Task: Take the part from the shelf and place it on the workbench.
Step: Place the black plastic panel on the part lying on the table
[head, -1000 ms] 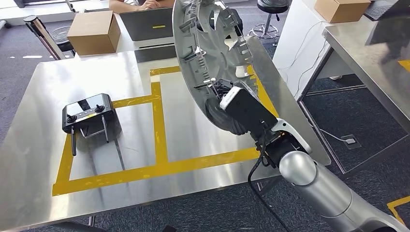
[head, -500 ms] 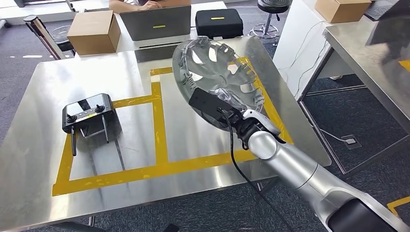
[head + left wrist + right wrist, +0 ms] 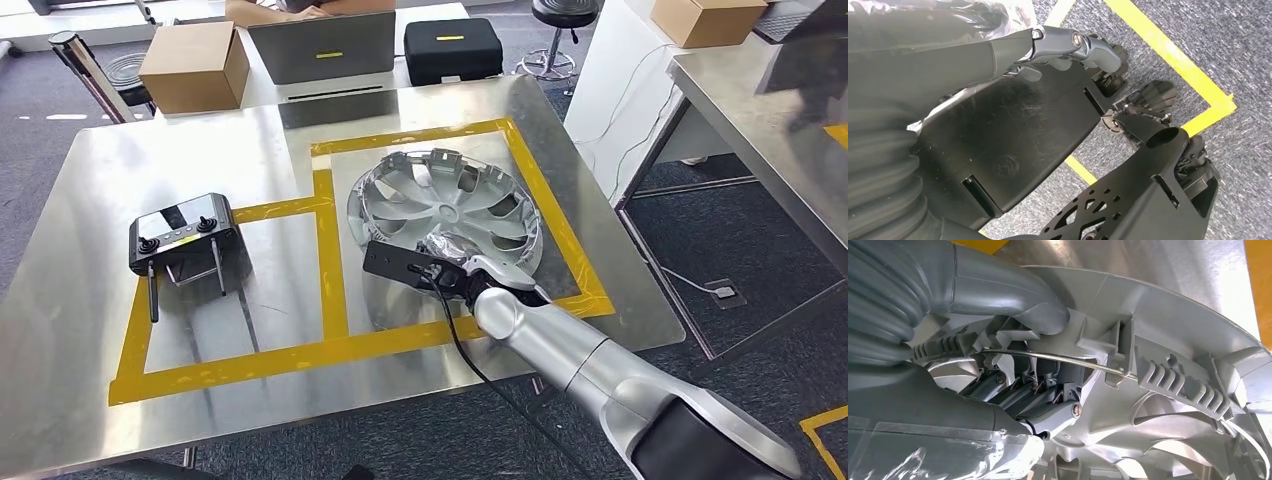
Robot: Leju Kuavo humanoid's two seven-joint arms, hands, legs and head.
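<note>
We see our right robot hand (image 3: 445, 262) clamped on the near rim of the wheel cover (image 3: 445, 210), which is tilted, its near rim held up off the table (image 3: 90, 190), inside the yellow square, centre-right of the frame, extending up-frame.

silver hubcap (image 3: 445, 205), steel workbench (image 3: 90, 190) with yellow tape (image 3: 330, 270), black controller (image 3: 182, 232)

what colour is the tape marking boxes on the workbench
Yellow. The tape forms rectangular outlines on the steel workbench, clearest in the head view.
</note>
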